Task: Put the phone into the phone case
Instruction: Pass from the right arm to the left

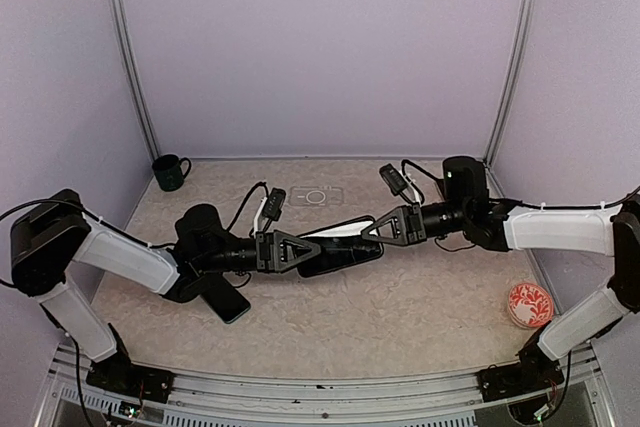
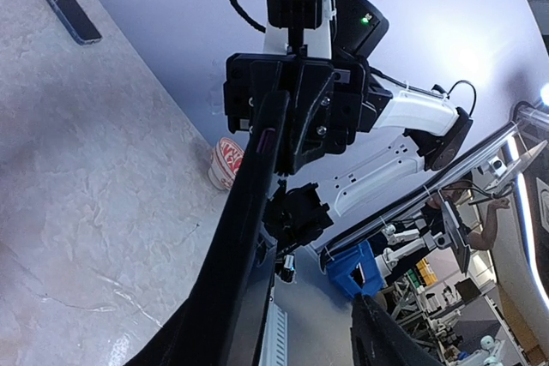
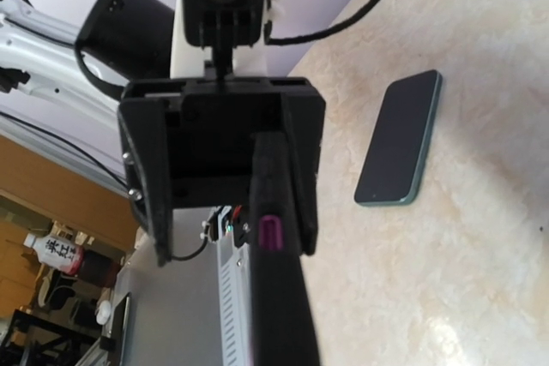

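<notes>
Fingers of the right gripper (image 1: 386, 229) are clenched on one end of the black phone case (image 1: 345, 257), and those of the left gripper are still closing at the other end, so the case hangs in the air between them, turned on its edge. In the wrist views I see it edge-on, with a small purple button on its side.

The phone (image 1: 228, 300) is not at the fingers at all. It lies flat on the table with its dark face up, to the left of the phone case and nearer to the arm bases, just beside the left forearm. It is apart from both grippers.

As I judge it, the main risk is that no gripper is free for the phone. The left one is still closing at the case, and for now the case is held at one end only. It can swing down, turn in the fingers or slip out. A second risk is the left forearm, which is low and close to the phone: a move of this arm can push the phone away or rotate it. The case is also thin, so opposite pulls can bend it
</notes>
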{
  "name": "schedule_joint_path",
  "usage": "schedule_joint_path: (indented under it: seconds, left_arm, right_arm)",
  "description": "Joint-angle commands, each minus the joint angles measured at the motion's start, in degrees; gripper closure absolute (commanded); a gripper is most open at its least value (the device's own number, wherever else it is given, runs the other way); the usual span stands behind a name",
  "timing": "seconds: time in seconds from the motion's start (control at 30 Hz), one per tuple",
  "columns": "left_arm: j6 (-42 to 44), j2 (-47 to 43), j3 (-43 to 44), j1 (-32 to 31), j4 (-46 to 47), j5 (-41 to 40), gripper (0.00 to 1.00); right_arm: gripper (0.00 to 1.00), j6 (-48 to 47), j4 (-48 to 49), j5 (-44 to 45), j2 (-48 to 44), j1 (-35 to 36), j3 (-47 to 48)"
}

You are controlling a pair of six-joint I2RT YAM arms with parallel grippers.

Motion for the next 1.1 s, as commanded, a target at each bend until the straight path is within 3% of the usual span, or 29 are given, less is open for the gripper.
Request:
schedule_joint_path:
  seconds: [0.0, 0.23, 0.43, 0.73, 0.9, 1.07]
  left_arm:
    - [-3.4, 0.8, -0.7, 0.6, 8.7, 4.8, 0.47]
    - [-4.9, 2.7, 0.3, 1.1, 11.1, 5.5, 0.75]
    - [-2.3, 2.5, 1.0, 1.1, 4.2, 3.4, 0.99]
    - [6.4, -3.4, 1.0, 1.1, -9.5, -0.6, 1.0]
    - [14.8, -8.4, 3.0, 1.0, -22.4, -2.1, 1.0]
    - [22.4, -11.9, 6.1, 0.9, -33.5, -2.3, 1.0]
  right_arm:
    - [1.0, 0.8, 4.6, 4.7, -1.4, -2.0, 0.1]
    - [1.0, 1.1, 4.4, 4.8, -1.1, -2.2, 0.2]
    - [1.0, 1.9, 5.5, 4.1, -1.2, -2.2, -0.1]
    - [1.0, -1.6, 2.9, 1.3, -1.1, -2.1, 0.3]
    - [0.6, -9.9, -8.4, -0.3, -2.3, -2.1, 3.5]
    - [0.36, -14.5, -14.7, -1.9, -2.2, -2.2, 5.5]
